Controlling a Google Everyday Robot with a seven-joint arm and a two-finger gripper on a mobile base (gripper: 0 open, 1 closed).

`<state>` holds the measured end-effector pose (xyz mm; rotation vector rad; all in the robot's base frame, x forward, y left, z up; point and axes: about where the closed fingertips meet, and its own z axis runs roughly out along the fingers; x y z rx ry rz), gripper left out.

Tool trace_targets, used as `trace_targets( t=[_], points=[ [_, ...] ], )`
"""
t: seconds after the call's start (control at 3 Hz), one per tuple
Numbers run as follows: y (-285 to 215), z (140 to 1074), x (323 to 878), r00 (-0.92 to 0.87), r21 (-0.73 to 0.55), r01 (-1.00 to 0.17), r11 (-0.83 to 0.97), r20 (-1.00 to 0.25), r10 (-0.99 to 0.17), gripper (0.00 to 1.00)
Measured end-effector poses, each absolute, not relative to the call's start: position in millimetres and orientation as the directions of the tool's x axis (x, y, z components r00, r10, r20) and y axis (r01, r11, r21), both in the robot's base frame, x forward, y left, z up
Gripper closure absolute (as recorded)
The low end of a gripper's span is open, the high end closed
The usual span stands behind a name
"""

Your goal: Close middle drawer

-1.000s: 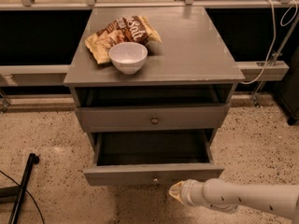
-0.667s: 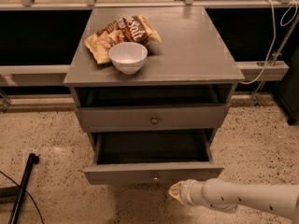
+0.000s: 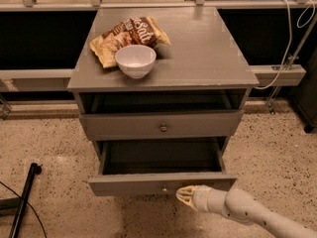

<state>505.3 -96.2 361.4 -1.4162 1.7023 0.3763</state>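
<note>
a grey wooden cabinet (image 3: 198,58) stands at the centre of the view, seen from above and in front, on a speckled floor (image 3: 44,138). on its flat top, toward 11 o'clock, a white bowl (image 3: 135,60) sits against the near edge of a crumpled chip bag (image 3: 133,31).

below the top, the topmost drawer (image 3: 124,125) is open a little, showing a dark strip of its inside behind a plain front with a small round knob (image 3: 163,128).

the middle drawer (image 3: 129,185) lies at 6 o'clock, pulled well out toward the viewer, its dark inside exposed and looking empty. its front panel carries a small metal knob (image 3: 164,188) at the centre. what lies under it is hidden.

the gripper (image 3: 184,196), cream coloured, is at 5 o'clock, right at the lower edge of the middle drawer's front panel and just to the 4 o'clock side of that knob. whether it touches the panel cannot be told; it is closed; nothing is seen held in it. its pale arm (image 3: 247,213) runs off toward the corner at 4 o'clock.

a black pole (image 3: 22,200) lies on the floor at 8 o'clock. a white cable (image 3: 292,38) hangs at 2 o'clock.
</note>
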Motion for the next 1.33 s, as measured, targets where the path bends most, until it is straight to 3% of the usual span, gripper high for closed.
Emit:
trace_targets(
  t=[0.67,1.33],
  points=[
    [-86,418,560,0.272,-0.454,-0.869,0.196,-0.77,-0.577,1.0],
    [-76,452,615,0.248,-0.501,-0.838,0.218,-0.703,-0.666,1.0]
  ],
)
